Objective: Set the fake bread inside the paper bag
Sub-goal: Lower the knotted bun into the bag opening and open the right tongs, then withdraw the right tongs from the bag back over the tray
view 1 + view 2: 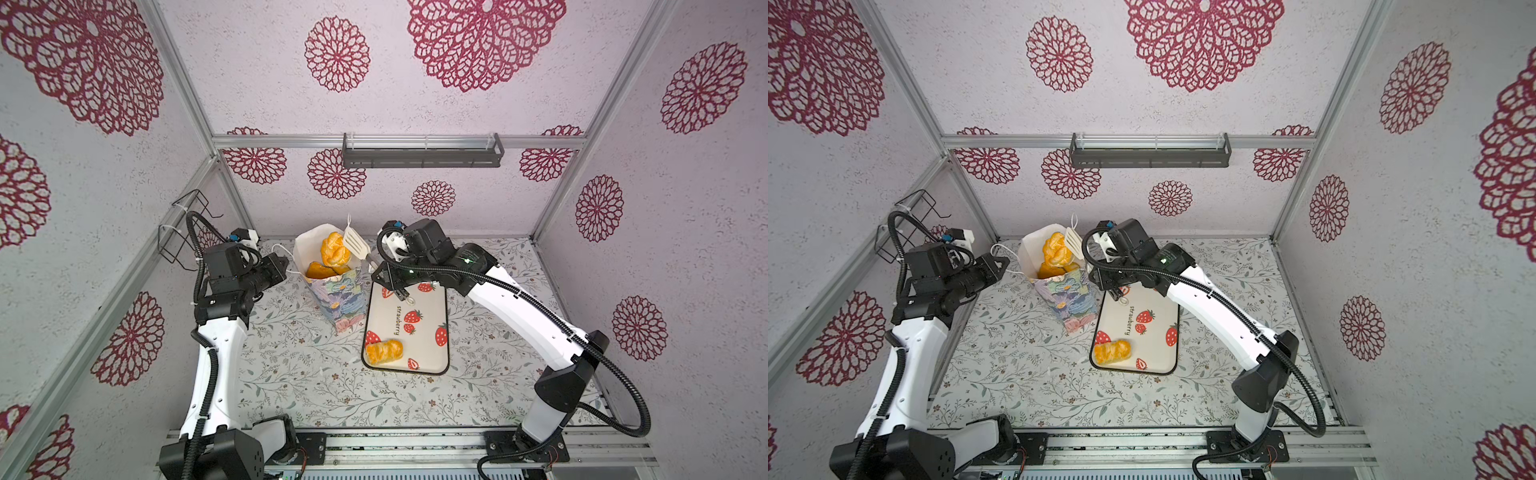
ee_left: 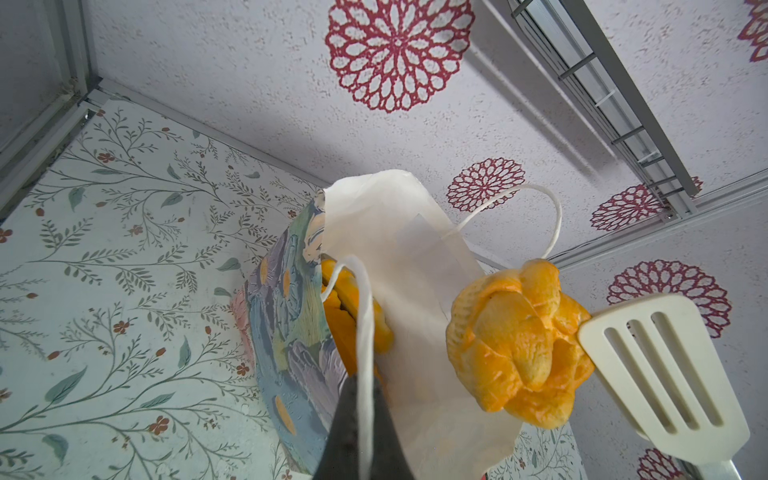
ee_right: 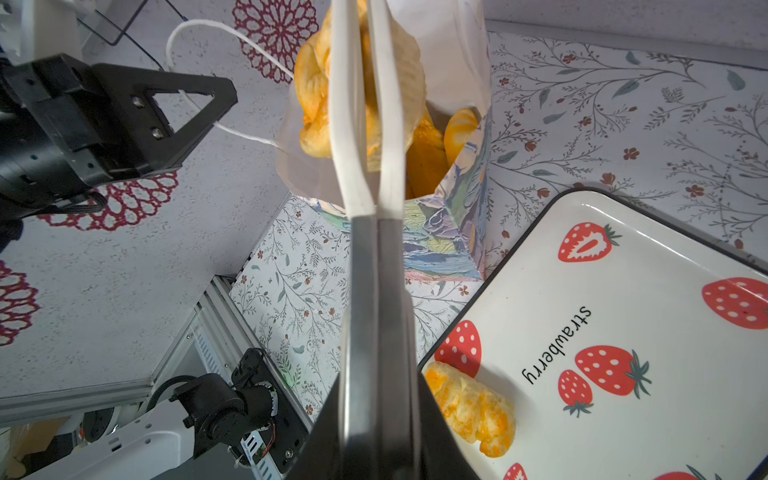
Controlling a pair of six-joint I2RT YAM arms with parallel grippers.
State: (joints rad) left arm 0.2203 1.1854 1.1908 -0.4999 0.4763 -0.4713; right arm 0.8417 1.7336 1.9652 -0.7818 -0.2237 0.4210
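The paper bag stands upright between my arms, with orange fake bread inside. My left gripper is shut on the bag's white cord handle, at the bag's left side. My right gripper is shut on metal tongs with white slotted blades. A knotted golden roll sits between the blades over the bag's mouth. One braided loaf lies on the tray.
The white strawberry-printed tray lies right of the bag, under my right wrist. A black wire basket hangs on the left wall and a grey shelf on the back wall. A floral mat covers the table.
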